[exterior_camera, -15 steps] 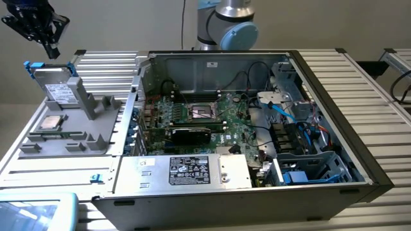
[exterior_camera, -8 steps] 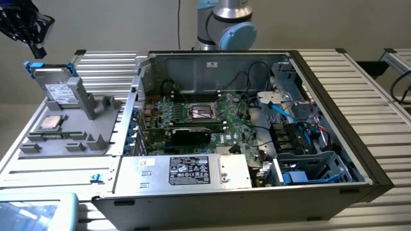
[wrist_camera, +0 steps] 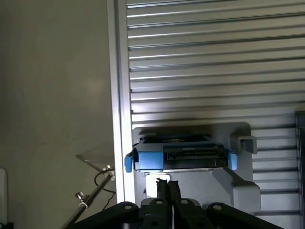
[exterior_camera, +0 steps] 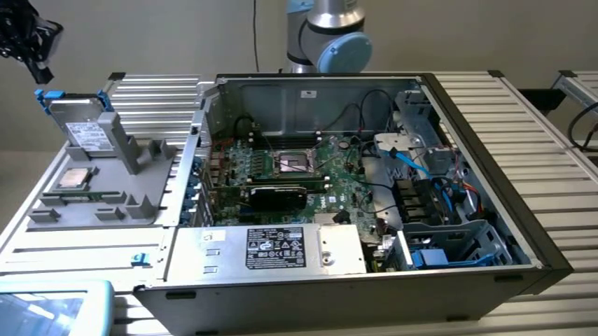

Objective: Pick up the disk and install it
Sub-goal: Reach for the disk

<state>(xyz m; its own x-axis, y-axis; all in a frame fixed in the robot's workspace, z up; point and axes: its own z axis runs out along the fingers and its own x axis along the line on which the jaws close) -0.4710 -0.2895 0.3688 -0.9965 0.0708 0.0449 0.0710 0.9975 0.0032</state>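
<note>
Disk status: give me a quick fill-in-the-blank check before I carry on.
The disk has a ____ plastic frame. The gripper is ____, holding nothing. The disk sits ____ the computer case, on the grey holder.
Missing words: blue; shut; outside.

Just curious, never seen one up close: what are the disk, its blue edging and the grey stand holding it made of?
Disk: looks like silver-grey metal, dull sheen, with a white paper-like label.
Blue frame: probably plastic, bright even colour.
Grey stand: likely matt moulded plastic, uniform grey.
</note>
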